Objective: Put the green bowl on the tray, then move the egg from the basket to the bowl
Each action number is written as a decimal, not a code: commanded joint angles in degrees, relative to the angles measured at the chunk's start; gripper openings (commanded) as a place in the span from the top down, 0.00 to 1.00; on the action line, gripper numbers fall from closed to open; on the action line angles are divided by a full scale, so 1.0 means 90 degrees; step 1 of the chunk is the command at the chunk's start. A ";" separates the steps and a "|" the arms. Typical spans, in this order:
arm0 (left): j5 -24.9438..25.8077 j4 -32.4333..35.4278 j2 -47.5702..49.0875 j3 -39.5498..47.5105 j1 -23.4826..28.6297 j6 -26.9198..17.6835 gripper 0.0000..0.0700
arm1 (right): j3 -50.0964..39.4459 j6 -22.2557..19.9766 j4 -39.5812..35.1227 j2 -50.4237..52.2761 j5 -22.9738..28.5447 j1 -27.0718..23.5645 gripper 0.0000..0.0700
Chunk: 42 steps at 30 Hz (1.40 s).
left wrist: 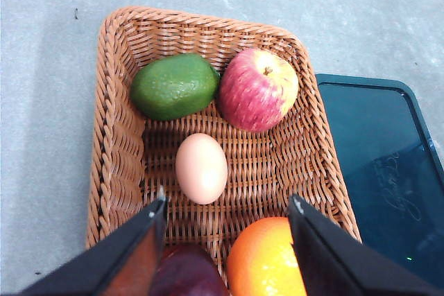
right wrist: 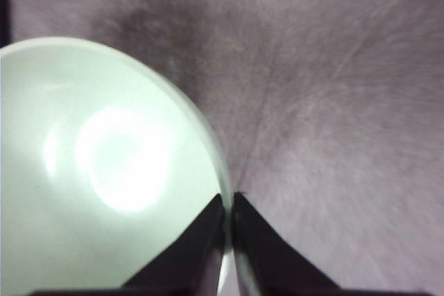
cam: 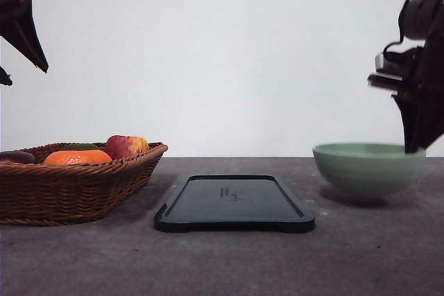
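The pale green bowl (cam: 368,168) is at the right of the table, just above its shadow. My right gripper (cam: 414,145) is shut on its right rim; in the right wrist view the fingers (right wrist: 208,240) pinch the rim of the green bowl (right wrist: 104,171). The dark tray (cam: 234,202) lies empty at the table's middle. At the left, the wicker basket (cam: 69,185) holds fruit. In the left wrist view, the egg (left wrist: 201,168) lies in the middle of the basket (left wrist: 118,136). My left gripper (left wrist: 227,206) hangs open above it.
Around the egg in the basket are a green fruit (left wrist: 173,86), a red apple (left wrist: 258,89), an orange (left wrist: 267,261) and a dark purple fruit (left wrist: 187,272). The tray's corner (left wrist: 374,157) lies right beside the basket. A white wall stands behind the table.
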<state>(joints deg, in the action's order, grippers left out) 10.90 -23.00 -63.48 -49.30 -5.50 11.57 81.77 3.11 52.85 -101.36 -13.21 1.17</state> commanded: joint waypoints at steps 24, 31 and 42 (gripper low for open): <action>0.0039 -0.0024 -0.0058 -0.0119 -0.0017 -0.0039 0.50 | 0.1890 0.0086 -0.0187 -0.0848 0.0155 0.2578 1.00; 0.0039 -0.0027 -0.0058 -0.0119 -0.0017 -0.0039 0.50 | 0.1890 0.0109 -0.0323 -0.1437 0.0191 0.2709 1.00; 0.0039 -0.0027 -0.0058 -0.0119 -0.0017 -0.0039 0.50 | 0.1890 0.0116 -0.0390 -0.1889 0.0327 0.2774 1.00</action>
<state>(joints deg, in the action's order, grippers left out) 10.90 -23.79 -63.48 -49.32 -5.50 11.57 97.38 3.44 49.84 -116.63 -10.31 25.65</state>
